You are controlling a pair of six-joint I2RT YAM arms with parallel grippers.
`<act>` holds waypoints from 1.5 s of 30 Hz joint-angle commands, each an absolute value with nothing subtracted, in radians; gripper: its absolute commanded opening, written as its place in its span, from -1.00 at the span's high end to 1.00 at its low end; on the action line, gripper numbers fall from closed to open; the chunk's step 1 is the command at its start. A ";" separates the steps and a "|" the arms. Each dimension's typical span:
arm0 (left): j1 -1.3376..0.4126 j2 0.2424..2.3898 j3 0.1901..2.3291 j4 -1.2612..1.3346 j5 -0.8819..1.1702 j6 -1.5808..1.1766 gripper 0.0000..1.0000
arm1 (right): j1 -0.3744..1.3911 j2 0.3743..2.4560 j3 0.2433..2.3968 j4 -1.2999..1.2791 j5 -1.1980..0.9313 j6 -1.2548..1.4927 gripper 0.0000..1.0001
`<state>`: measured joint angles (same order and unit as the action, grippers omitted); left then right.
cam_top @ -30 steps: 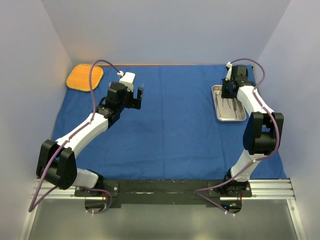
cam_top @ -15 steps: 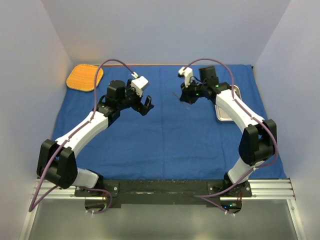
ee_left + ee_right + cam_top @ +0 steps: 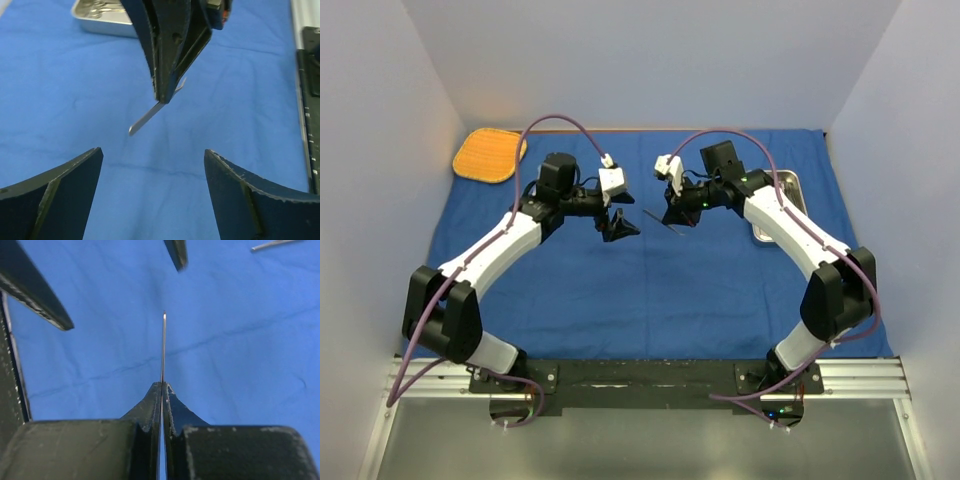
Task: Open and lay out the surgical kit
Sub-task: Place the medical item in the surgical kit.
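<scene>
The blue cloth wrap (image 3: 650, 290) lies spread flat over the table. Above its middle my right gripper (image 3: 672, 215) (image 3: 163, 385) is shut on a slim flat metal instrument (image 3: 163, 345) (image 3: 147, 117), whose tip sticks out toward the left arm. Facing it from the left is my left gripper (image 3: 620, 225) (image 3: 153, 151), open and with nothing between its fingers. The instrument's tip hangs just short of them. The steel tray (image 3: 788, 187) (image 3: 102, 15) sits at the right rear of the cloth, partly behind the right arm, with metal pieces in it. The gauze pack is out of view.
An orange mat (image 3: 488, 155) lies at the far left corner, partly off the cloth. A thin metal piece (image 3: 272, 245) rests on the cloth beyond the grippers. Pale walls close in on three sides, and the arms' base rail (image 3: 650, 375) runs along the near edge.
My right arm has swung left from the tray to mid-cloth, carrying the metal instrument. My left arm has turned right and risen until its open fingers face it.
</scene>
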<state>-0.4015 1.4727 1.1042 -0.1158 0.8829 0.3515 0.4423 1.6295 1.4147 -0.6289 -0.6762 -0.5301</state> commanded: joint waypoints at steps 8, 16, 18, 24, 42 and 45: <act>-0.391 1.575 1.224 -0.170 1.081 0.379 -0.41 | 0.485 1.571 1.419 -0.667 -0.732 -0.597 1.00; -0.394 1.624 1.276 -0.230 1.118 0.357 0.07 | 0.503 1.571 1.420 -0.670 -0.724 -0.603 1.00; -0.393 1.632 1.279 -0.248 1.123 0.357 0.19 | 0.505 1.571 1.419 -0.667 -0.721 -0.603 1.00; -0.393 1.667 1.302 -0.325 1.124 0.374 0.47 | 0.505 1.568 1.419 -0.661 -0.716 -0.604 1.00; -0.396 1.695 1.339 -0.324 1.137 0.367 1.00 | 0.511 1.580 1.419 -0.663 -0.709 -0.606 0.69; -0.393 1.672 1.296 -0.264 1.089 0.347 1.00 | 0.509 1.580 1.420 -0.661 -0.686 -0.588 0.12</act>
<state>-0.3996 1.7042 1.3106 -0.3702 1.1061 0.3744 0.4995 1.6123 1.4139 -0.6666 -0.6964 -0.5961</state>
